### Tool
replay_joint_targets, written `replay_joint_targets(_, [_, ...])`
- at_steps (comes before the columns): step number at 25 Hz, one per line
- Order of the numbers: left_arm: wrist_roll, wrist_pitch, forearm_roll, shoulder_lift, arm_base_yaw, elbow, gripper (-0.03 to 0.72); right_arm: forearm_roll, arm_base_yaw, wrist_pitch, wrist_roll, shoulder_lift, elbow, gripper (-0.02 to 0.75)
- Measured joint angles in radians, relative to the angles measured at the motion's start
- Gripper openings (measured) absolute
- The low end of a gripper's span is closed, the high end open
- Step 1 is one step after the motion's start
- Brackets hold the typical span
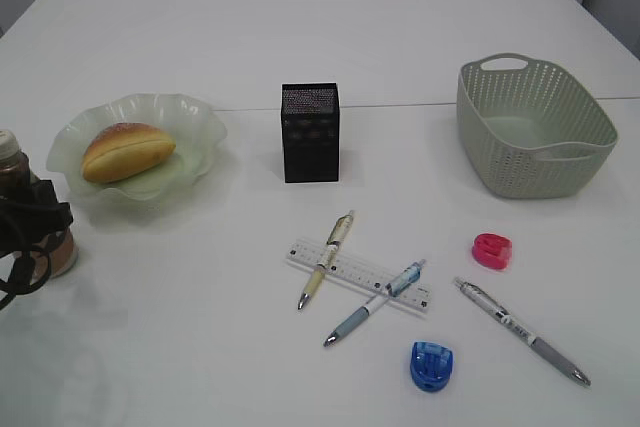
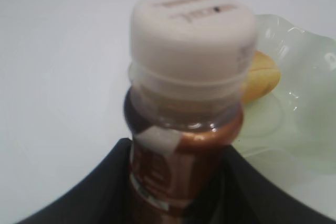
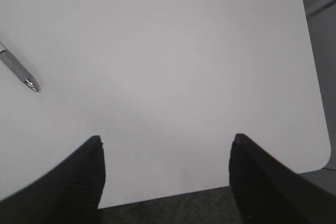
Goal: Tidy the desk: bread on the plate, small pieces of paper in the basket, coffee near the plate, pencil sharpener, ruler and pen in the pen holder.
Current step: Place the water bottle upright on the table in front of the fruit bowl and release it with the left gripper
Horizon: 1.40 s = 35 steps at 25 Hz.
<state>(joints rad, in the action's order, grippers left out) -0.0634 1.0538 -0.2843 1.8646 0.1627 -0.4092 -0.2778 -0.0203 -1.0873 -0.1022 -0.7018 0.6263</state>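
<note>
On the desk [image 1: 400,37], far left, stood the coffee [image 2: 184,129], a brown bottle with a white cap, upright between the fingers of the left gripper [image 1: 25,237], which closed on the middle of its body. Just beside it, to the right, sat the plate [image 1: 200,127], pale green with a ruffled rim, holding the bread [image 1: 127,151].

Centre: the pen holder [image 1: 310,133], black mesh, upright. Right: the basket [image 1: 534,127], grey-green, perforated.

Near edge, in front of the pen holder: the ruler [image 1: 357,274], lying flat. One pen with a cream grip [image 1: 327,258] lay across its left end; a second pen with a blue clip [image 1: 375,304] crossed its right part. A third, grey pen [image 1: 522,331] lay apart to the right. A pink sharpener [image 1: 492,250] rested between ruler and basket; a blue sharpener [image 1: 431,365] lay nearest the front edge.

Right gripper [image 3: 165,182]: jaws wide apart, holding nothing, above bare desk by its rounded corner, the grey pen's tip to its left.
</note>
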Motion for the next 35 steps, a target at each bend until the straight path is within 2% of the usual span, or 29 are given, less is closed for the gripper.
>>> replay_joint_targets(27, [0.0,0.003,0.0,0.002,0.0,0.0,0.329,-0.002,0.0,0.0,0.0,0.0,0.0,0.572])
replay_joint_targets(31, [0.0,0.003,-0.004,0.002,0.0,0.0,0.377,-0.002,0.0,0.0,0.0,0.0,0.0,0.572])
replay_joint_targets(35, [0.0,0.012,-0.023,0.002,0.0,-0.001,0.493,-0.002,0.0,0.0,0.0,0.0,0.0,0.572])
